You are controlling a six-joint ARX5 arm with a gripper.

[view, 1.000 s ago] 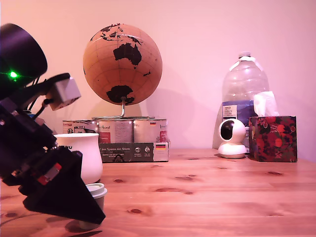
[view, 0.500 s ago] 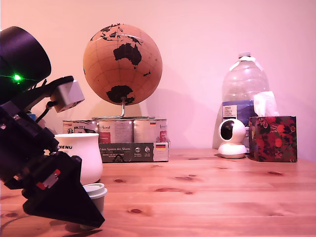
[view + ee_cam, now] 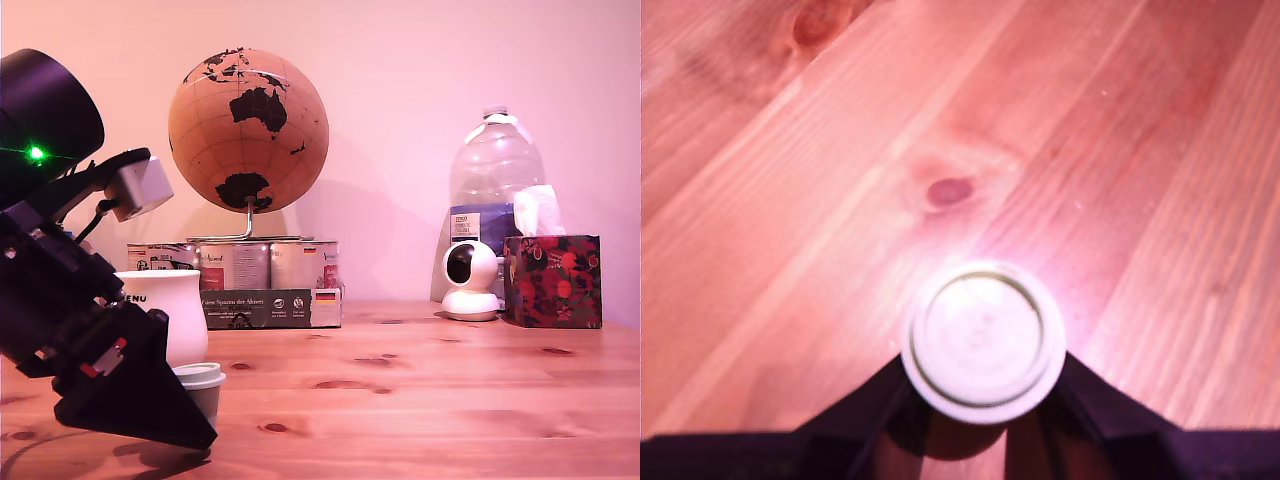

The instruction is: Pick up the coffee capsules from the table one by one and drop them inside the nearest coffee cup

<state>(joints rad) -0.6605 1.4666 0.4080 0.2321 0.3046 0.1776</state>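
Pale capsule (image 3: 983, 341) top pinched between the closed jaws in the wrist view, mug (image 3: 166, 315) only in the exterior view.

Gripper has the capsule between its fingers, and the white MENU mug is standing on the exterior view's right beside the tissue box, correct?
Not quite. The mug stands at the exterior view's left, just behind the gripper, far from the tissue box at the right. The rest holds: the wrist view shows the capsule between the dark fingers.
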